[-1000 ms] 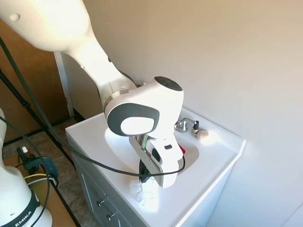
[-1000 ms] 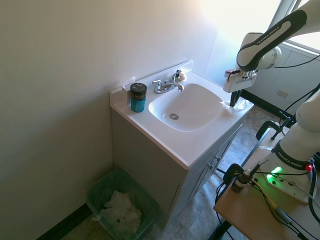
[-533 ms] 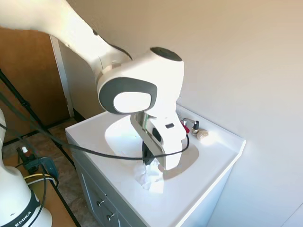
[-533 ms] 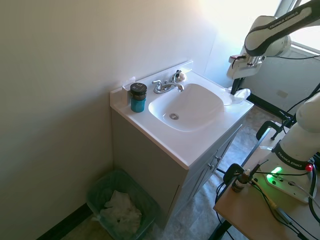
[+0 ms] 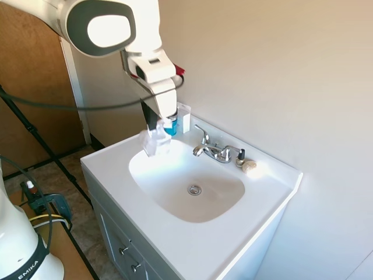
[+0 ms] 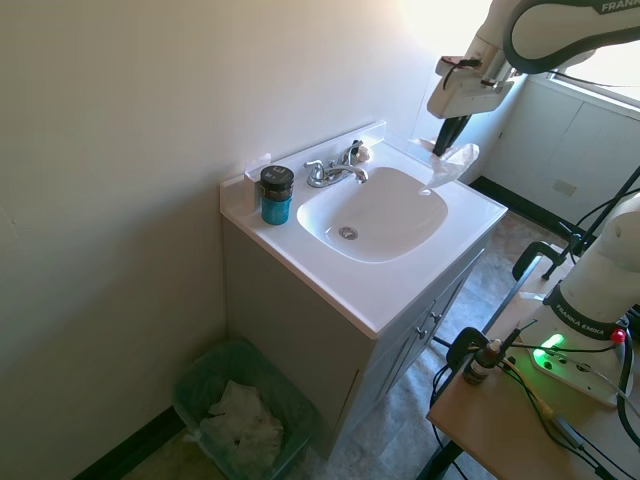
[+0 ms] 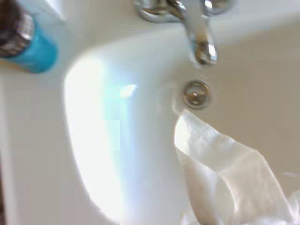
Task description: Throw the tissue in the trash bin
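A small bathroom with plain pale walls is shown, occupied by one white vanity table (image 6: pixel 400 300) with a smooth, glossy top and a single rounded basin (image 5: pixel 192 186) moulded into it. One chrome faucet (image 5: pixel 214 150) is mounted behind the basin, and one round metal drain (image 6: pixel 347 233) is set in its floor. One cylindrical blue jar with a dark lid (image 6: pixel 276 195) is placed on the table beside the faucet, and one small beige pebble-like lump (image 5: pixel 249 166) is seen at the faucet's other side. One green trash bin (image 6: pixel 245 410), lined and partly filled with crumpled white paper, is set on the floor next to the vanity. The end effector (image 6: pixel 447 145) is raised above the basin's edge, its dark fingers closed on one tissue (image 6: pixel 452 162), white, wrinkled and soft, which is hung below them in the air.
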